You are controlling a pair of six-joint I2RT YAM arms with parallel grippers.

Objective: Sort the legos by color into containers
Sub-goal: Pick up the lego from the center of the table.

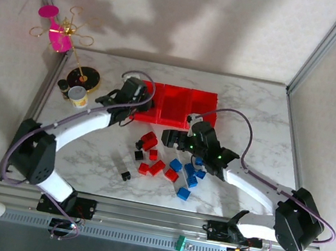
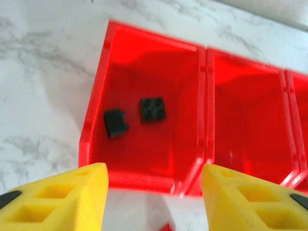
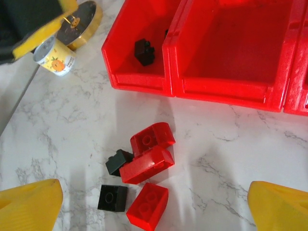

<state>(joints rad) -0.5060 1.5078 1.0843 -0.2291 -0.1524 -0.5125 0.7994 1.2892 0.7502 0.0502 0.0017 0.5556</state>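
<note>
Red translucent containers (image 1: 176, 106) stand joined in a row at the far side of the marble bench (image 1: 255, 108). We see the left end effector (image 2: 154, 183) over the leftmost compartment, its yellow fingers (image 2: 72, 197) parted with nothing between them. Two black bricks (image 2: 153, 109) lie on that compartment's floor. The right end effector (image 3: 154, 202) hangs with its jaws spread wide, gripping nothing, above a cluster of red and black legos (image 3: 147, 163) just in front of the containers. From above we see blue legos (image 1: 188, 176) beside the red ones. A small can (image 1: 78, 97) and a round black-and-gold stand (image 1: 84, 76) sit left of the containers.
</note>
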